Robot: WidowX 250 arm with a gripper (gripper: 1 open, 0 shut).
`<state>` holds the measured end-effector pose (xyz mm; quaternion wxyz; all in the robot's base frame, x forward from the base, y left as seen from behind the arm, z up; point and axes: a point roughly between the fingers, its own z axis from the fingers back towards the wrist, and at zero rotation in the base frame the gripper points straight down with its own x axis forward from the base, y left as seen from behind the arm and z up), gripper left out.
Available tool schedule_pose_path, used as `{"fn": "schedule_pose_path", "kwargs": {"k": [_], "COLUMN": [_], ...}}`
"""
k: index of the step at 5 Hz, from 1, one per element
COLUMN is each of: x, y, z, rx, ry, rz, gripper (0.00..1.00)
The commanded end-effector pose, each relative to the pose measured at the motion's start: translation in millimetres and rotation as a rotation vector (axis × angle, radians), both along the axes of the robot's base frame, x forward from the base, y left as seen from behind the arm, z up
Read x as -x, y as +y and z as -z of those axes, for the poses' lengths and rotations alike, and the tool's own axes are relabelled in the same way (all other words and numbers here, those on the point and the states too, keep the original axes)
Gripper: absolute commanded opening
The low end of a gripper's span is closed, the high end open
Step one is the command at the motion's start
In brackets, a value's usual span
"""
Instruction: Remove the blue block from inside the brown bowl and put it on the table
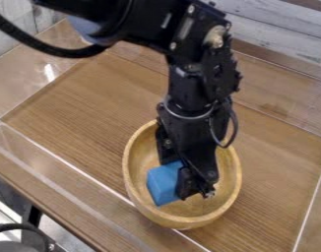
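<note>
In the camera view, the black robot gripper (192,185) is reaching down from the top centre, its jaws closed on the small blue rectangular block (163,183). The block is sitting between the fingertips, inside the round light-brown wooden bowl (140,148) at lower centre.

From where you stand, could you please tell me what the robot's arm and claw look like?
The arm is mostly black, with rounded, bulky segments and a dark cable looping out beside it. The claw is also black, with angular, mechanical-looking parts and small lighter spots along its body. Finer markings are too blurred to read.
</note>
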<state>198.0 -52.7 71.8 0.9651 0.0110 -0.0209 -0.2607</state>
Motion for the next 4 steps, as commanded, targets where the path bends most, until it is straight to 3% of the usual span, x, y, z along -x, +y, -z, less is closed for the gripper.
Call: {"fn": "schedule_pose_path", "kwargs": {"k": [1,4], "x": [-12.1,-11.1], "y": [0.4,3.9], "z": [-17.1,-28.9], "rx": [0.018,0.028], "ry": [-0.068,-0.079], "rz": [-0.007,-0.012], "gripper": [0.00,0.00]}}
